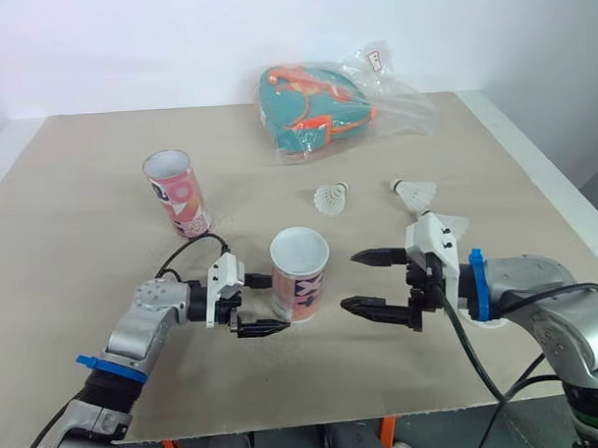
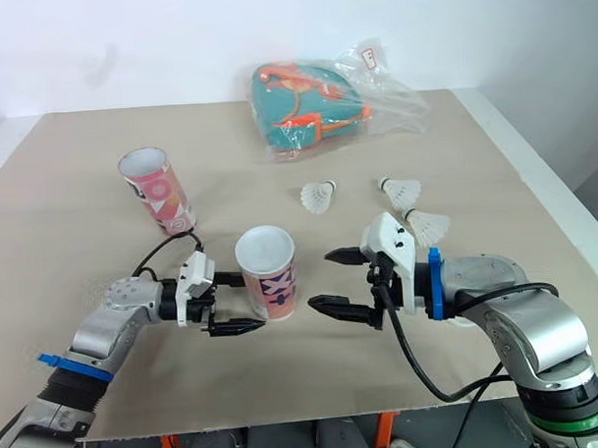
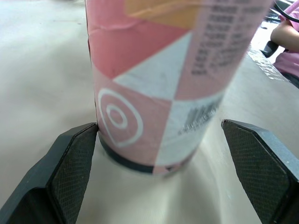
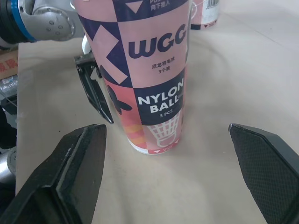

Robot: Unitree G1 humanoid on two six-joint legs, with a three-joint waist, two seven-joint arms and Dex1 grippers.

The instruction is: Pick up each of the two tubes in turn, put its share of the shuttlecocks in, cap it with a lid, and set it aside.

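A pink patterned tube stands upright and uncapped near the table's middle front. My left gripper is open, its fingers on either side of the tube's base. In the left wrist view one pad is at the tube wall and the other pad stands apart. My right gripper is open, a short gap to the right of this tube. A second open tube stands upright at the back left. Three white shuttlecocks lie to the right, behind my right gripper.
A clear plastic bag holding a teal and orange item lies at the back of the table. The table's right edge runs close behind my right arm. In the right wrist view, my left gripper's fingers show behind the tube.
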